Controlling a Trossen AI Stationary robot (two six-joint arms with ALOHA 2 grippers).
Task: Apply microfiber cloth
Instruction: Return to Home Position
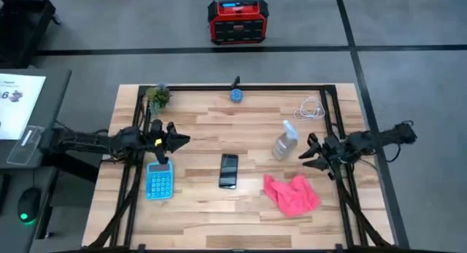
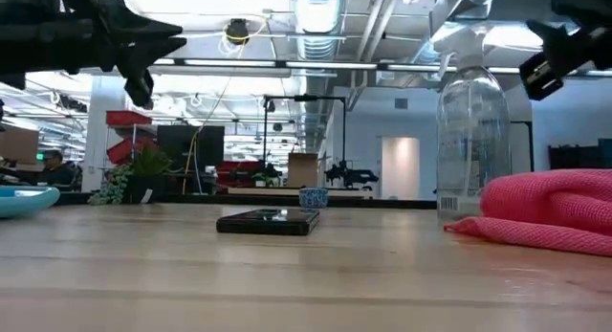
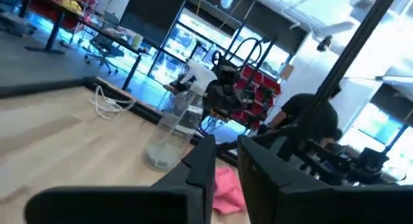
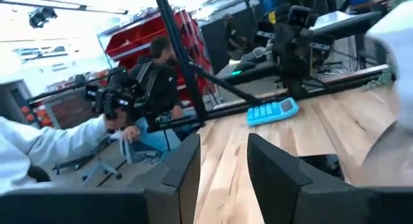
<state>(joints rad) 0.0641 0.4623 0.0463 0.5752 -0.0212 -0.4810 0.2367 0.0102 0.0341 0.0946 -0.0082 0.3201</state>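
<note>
You see a pink-red microfiber cloth [image 1: 292, 193], black phone [image 1: 228, 170], light blue calculator [image 1: 160, 181], clear spray bottle [image 1: 285, 142], and pale, plank-striped wooden table [image 1: 204, 213].

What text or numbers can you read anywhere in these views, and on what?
"6": on the white sheet beside the table's left side; its other print is blurred.
Calculator keys: too small to read.
Spray bottle print: too small to read.
Red box on the floor, display: unreadable.
</note>
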